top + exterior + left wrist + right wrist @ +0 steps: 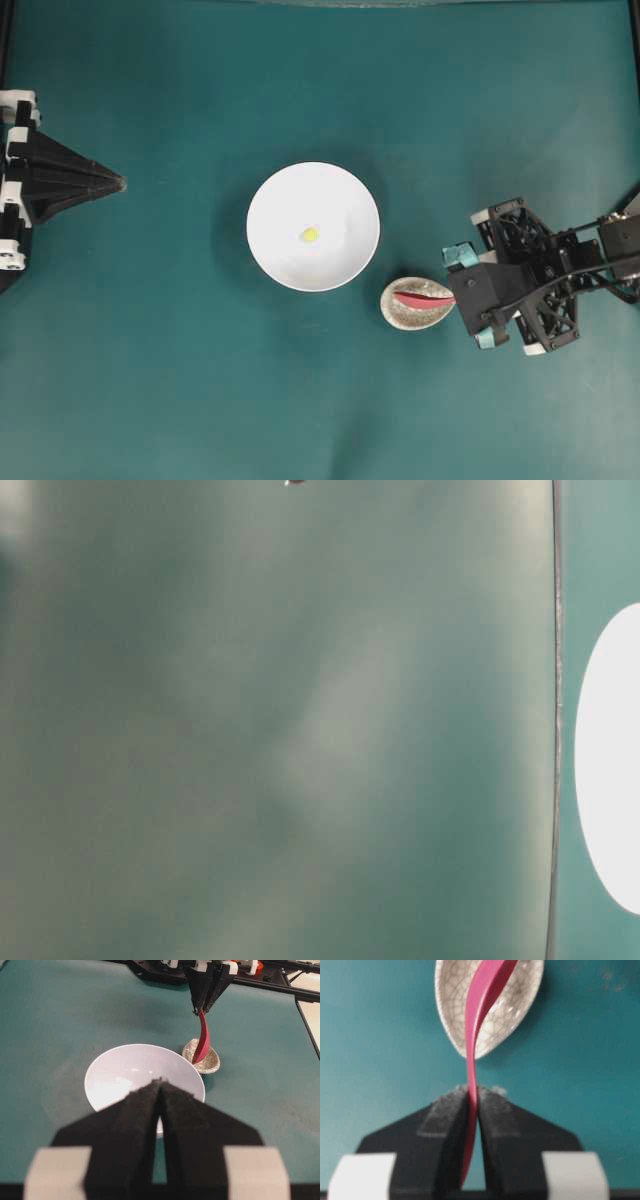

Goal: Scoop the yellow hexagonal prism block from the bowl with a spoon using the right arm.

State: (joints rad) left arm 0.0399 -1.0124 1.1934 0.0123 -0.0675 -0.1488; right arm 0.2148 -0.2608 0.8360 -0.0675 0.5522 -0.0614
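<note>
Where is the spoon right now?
In the overhead view the spoon is right of centre, its handle pinched in the right pincer, its scoop over the speckled spoon rest beside the white bowl.

**Right end effector clamped, left one idle**

Right end effector (pixel 472 1097) has its two black fingers (pixel 445 1115) pinched tight on the spoon (pixel 477 1015) handle, wrist angled downward, arm reaching in from the edge. Left end effector (pixel 115 183) sits apart, level, fingers pressed together, gripping nothing.
</note>
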